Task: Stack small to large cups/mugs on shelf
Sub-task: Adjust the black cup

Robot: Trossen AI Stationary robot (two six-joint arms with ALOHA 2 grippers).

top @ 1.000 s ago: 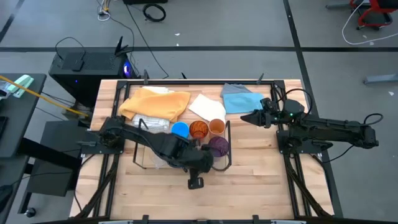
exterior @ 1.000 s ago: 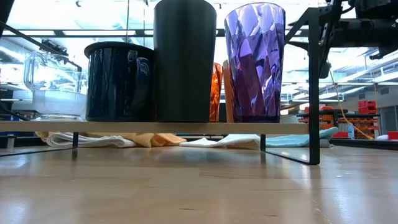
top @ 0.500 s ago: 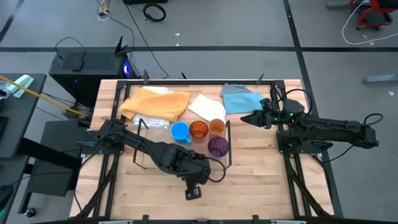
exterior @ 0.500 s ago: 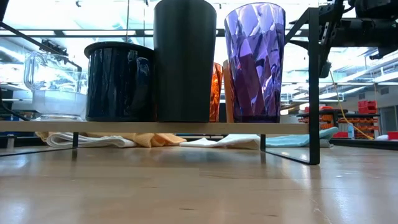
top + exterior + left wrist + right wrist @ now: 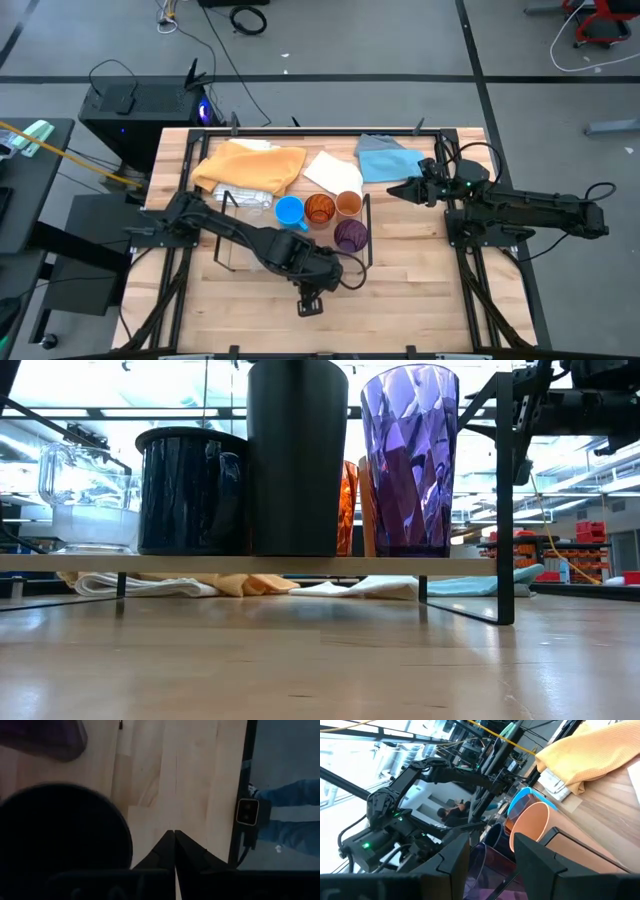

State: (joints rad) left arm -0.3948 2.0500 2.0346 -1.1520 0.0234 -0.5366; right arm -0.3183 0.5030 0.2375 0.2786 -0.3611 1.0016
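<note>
1. Two dark arms are present at the pale wooden tabletop [image 5: 420,300], with the low black wire shelf with a pale wooden board taken as the landmark.
2. Nearest the front table edge, the left gripper [image 5: 311,304] hangs over bare wood just in front of the shelf, its fingers pressed together with nothing between them; the left wrist view shows the two dark fingertips [image 5: 174,841] meeting at a point above the boards.
3. On the shelf's front row, seen from table height, stand a faceted purple plastic tumbler [image 5: 410,460] at the right end, a tall matte black cup [image 5: 297,457] touching or just beside it, and a squat navy mug [image 5: 190,491] left of that.
4. At the shelf's far left end sits a clear cup [image 5: 85,495] with a handle.
5. On the shelf's back row, from above: a light-blue mug [image 5: 289,211], an amber-orange ribbed tumbler [image 5: 320,209] and a small plain orange cup [image 5: 348,204], side by side.
6. Behind the shelf lie a crumpled yellow cloth [image 5: 250,167], a flat white cloth [image 5: 332,171] and a light-blue cloth [image 5: 388,160].
7. Right of the shelf and well apart from it, the right gripper [image 5: 392,189] hovers near the blue cloth, fingers [image 5: 455,860] part-way apart and holding nothing.
</note>
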